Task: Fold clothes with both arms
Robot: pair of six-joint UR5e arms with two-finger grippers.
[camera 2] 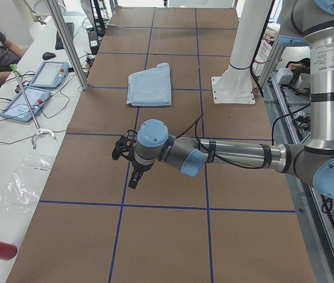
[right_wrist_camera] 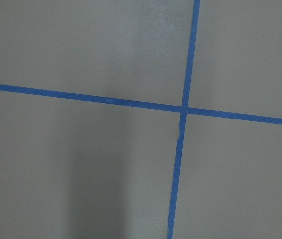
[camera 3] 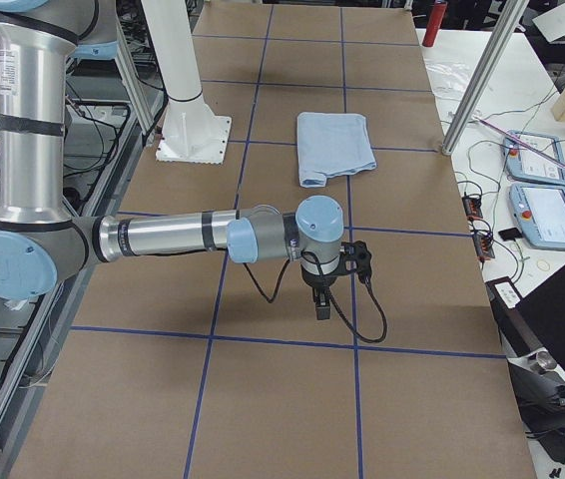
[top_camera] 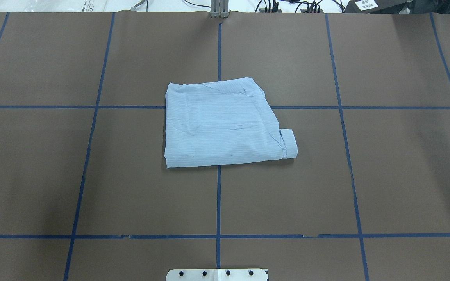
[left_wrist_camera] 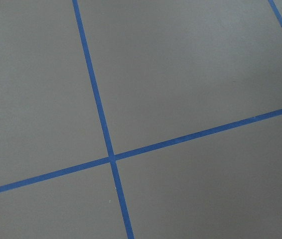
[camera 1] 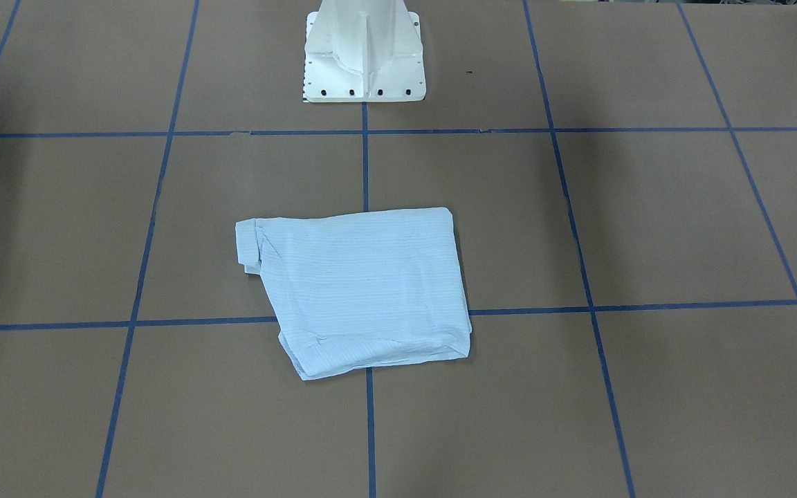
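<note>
While the shirt [top_camera: 221, 125] is lying folded at the table's [top_camera: 404, 175] centre, the left gripper [camera 2: 133, 180] and right gripper [camera 3: 322, 307] are hanging well clear, seemingly finished; whether either is open or closed, I cannot tell.

Right wrist camera: flat grey-brown table surface [right_wrist_camera: 71, 40] fills the frame. Two blue tape lines lie on it. The crosswise tape line [right_wrist_camera: 81, 95] runs from the left edge to the right edge, dropping slightly toward the right, and the second tape line [right_wrist_camera: 192, 50] runs top to bottom, leaning left lower down; the crossing [right_wrist_camera: 184, 108] sits right of centre. Just below the crossing the second line shows a small jog [right_wrist_camera: 179, 133], and a soft dark shadow [right_wrist_camera: 96, 189] covers the lower-left area under the crosswise line.
</note>
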